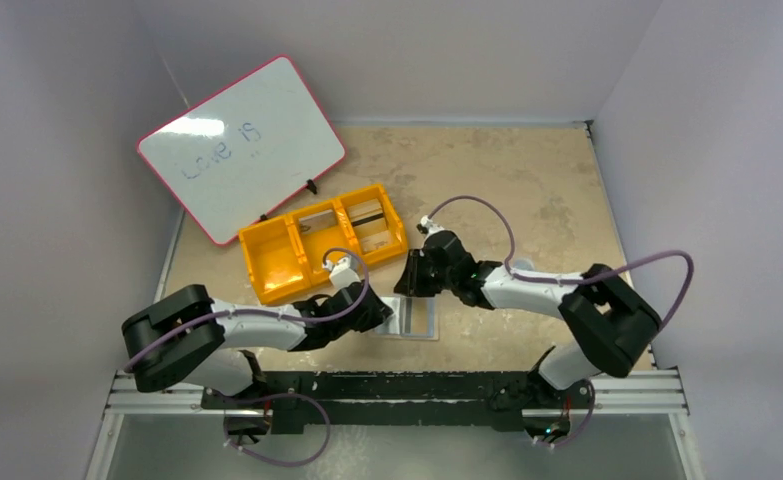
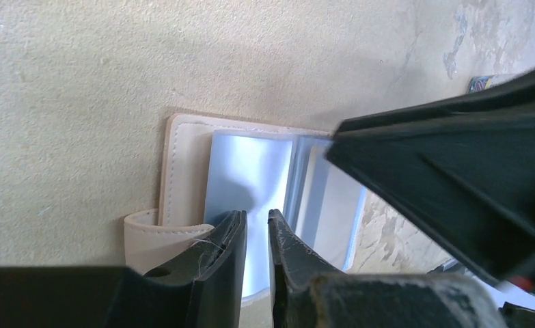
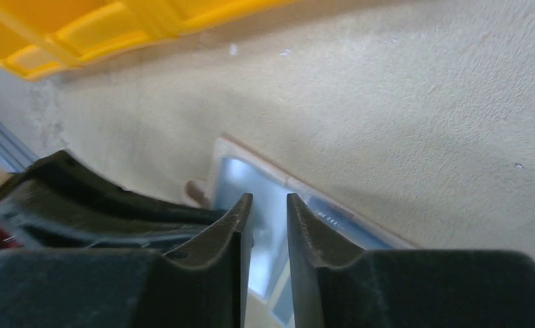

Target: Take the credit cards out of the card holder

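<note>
The card holder (image 1: 422,318) lies open and flat on the table between my two arms, its light-blue inner panels edged in tan (image 2: 182,171) (image 3: 234,171). A tan credit card (image 2: 334,208) shows inside the right panel's sleeve. My left gripper (image 1: 385,312) (image 2: 256,215) hovers low over the left panel, jaws a narrow gap apart with nothing between them. From the far side my right gripper (image 1: 415,285) (image 3: 269,198) reaches down over the holder, also narrowly open and empty. One of the right gripper's fingers (image 2: 456,171) covers part of the right panel.
A yellow three-compartment bin (image 1: 322,240) (image 3: 80,27) stands just behind the holder. A pink-rimmed whiteboard (image 1: 242,150) leans at the back left. The holder's tan strap loop (image 2: 145,232) sticks out at its left side. Walls close in on both sides.
</note>
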